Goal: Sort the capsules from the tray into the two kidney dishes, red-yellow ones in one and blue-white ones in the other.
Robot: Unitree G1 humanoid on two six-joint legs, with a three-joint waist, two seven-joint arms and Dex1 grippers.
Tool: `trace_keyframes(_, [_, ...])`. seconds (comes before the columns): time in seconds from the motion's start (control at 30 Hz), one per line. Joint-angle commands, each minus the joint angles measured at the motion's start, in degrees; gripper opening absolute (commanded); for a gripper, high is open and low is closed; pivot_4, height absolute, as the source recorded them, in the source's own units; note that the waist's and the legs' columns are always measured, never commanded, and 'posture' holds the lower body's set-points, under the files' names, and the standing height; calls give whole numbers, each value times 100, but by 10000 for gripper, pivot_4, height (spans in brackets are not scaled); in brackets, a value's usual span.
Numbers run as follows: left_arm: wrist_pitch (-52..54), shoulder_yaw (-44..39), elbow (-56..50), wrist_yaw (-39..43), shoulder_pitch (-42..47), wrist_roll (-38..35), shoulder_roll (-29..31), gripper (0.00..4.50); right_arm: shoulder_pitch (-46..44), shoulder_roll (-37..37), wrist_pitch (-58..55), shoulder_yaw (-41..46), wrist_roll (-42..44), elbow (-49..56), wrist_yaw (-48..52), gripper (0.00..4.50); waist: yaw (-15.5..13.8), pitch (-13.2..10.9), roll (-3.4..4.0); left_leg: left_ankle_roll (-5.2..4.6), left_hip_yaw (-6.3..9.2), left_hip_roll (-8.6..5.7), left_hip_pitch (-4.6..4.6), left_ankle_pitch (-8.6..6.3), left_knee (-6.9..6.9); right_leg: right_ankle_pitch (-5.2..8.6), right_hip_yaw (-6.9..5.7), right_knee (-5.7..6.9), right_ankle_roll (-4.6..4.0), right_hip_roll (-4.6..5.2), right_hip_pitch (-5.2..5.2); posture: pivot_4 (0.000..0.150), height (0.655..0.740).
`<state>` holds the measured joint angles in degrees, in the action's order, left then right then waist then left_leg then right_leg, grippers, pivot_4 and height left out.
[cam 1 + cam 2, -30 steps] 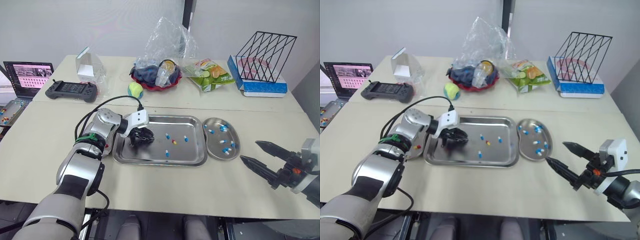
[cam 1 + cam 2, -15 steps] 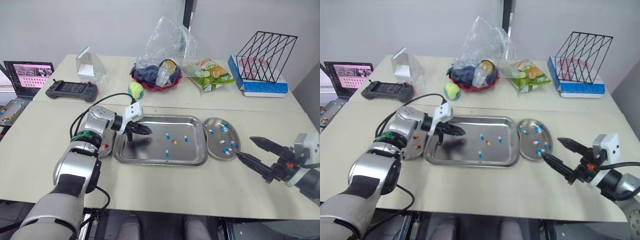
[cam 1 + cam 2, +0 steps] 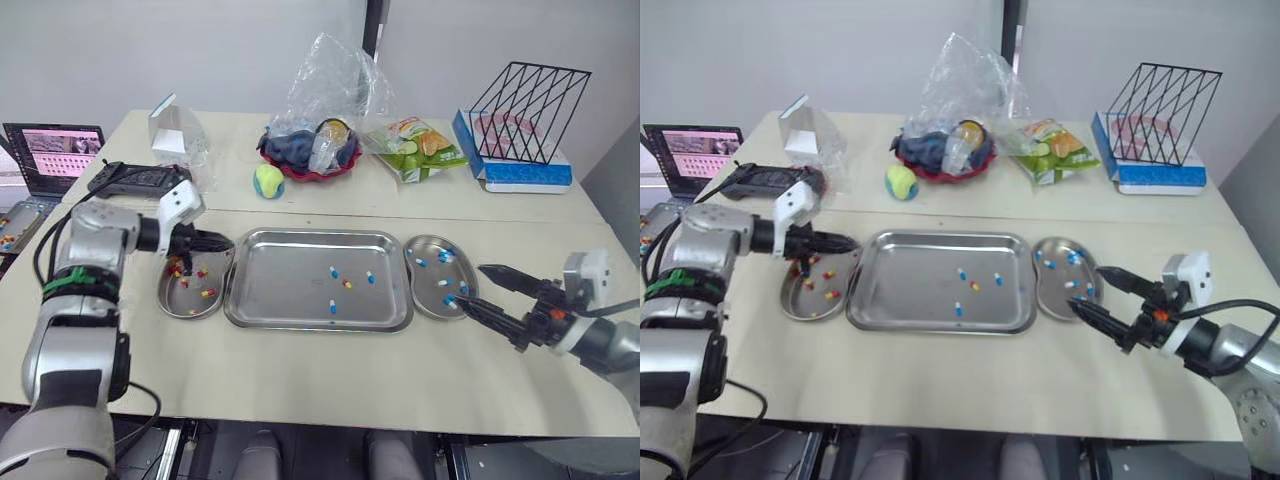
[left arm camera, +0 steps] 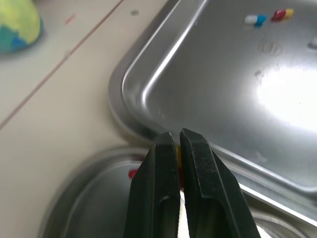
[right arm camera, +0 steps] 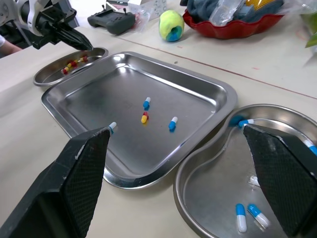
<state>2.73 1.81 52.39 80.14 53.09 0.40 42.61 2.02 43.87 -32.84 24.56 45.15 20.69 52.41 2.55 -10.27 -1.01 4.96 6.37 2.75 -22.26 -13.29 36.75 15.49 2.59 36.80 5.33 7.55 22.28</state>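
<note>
Shifted from rectangular steel tray (image 3: 300,321) to red-yellow-stocked steel kidney dish (image 3: 166,301): left gripper (image 3: 212,240), fingers pinched apparently on one red-yellow capsule (image 4: 177,152); right gripper (image 3: 468,283), fingers apart, by blue-white dish (image 3: 426,312); four capsules (image 3: 347,284) left in tray.

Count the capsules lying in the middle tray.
4 in the tray. Blue-white capsules: one near the middle, one to its right, one by the front rim. One red-yellow capsule lies between them. None looks hidden.

One tray (image 3: 280,292) holds four capsules (image 3: 370,277): three blue-white capsules (image 3: 333,271) and one red-yellow capsule (image 3: 347,284). Two kidney dishes (image 3: 428,298) flank it. One ball (image 3: 268,180), one laptop (image 3: 55,150), one game controller (image 3: 122,178)
</note>
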Motion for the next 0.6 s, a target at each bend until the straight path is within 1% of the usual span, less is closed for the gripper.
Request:
trace_keyframes(0.03, [279,-130,-568,-180,-275,-158,140,164,-241,128,130,-56,-48,-50,135,45000,-18,0,0,0,0,0,0,0,0,0,0,1,0,0,0,1500,7380])
trace_keyframes(0.23, [657,-264,-1127,-229,-830,-346,324,164,-457,187,114,-132,-141,-239,276,45000,-35,0,-1,2,0,0,-3,1,2,0,-1,0,0,0,-1,1500,7380])
trace_keyframes(0.3, [782,-337,-1226,-307,-908,-456,368,7429,-506,197,117,-160,-157,-285,311,45000,-20,0,-1,1,0,0,-2,1,2,0,0,0,0,0,0,1500,7380])
trace_keyframes(0.43, [1020,-544,-1496,-357,-990,-716,476,20401,-568,202,118,-201,-181,-353,374,45000,-10,0,-1,1,1,0,-2,0,2,0,0,1,0,0,0,1500,7380])
trace_keyframes(0.6, [1369,-1133,-1699,-411,-1223,-1203,899,37063,-600,184,159,-220,-234,-452,462,45000,17,0,0,0,1,0,-2,0,1,0,0,1,0,0,1,1500,7380])
